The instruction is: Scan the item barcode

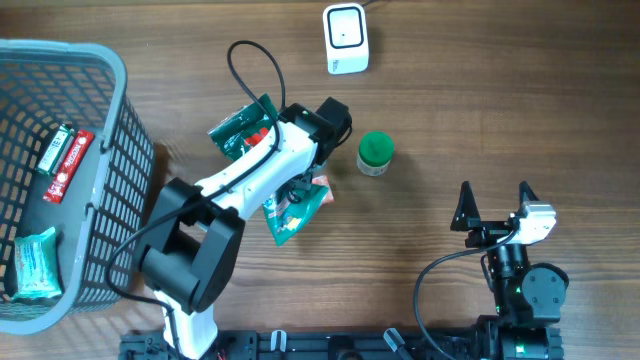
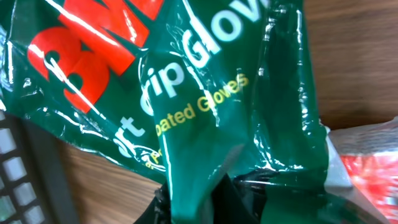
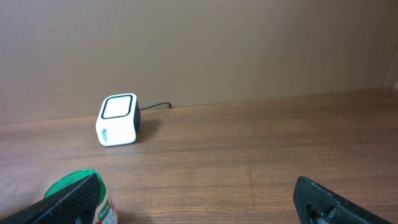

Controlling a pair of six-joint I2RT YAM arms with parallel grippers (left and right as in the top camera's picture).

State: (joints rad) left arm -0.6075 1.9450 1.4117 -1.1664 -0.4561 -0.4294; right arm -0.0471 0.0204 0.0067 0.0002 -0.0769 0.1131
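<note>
A green glove packet with red and white lettering is held above the wooden table, left of centre. It fills the left wrist view. My left gripper is shut on its edge, and the green film is pinched between the dark fingers at the bottom of that view. The white barcode scanner stands at the back of the table, its dark window facing up. My right gripper rests at the front right, open, with nothing between its fingers.
A green-lidded can stands right of the left wrist and shows by the right gripper's left finger. A pink packet lies under the left arm. The grey basket at the left holds a red and black packet and a teal one.
</note>
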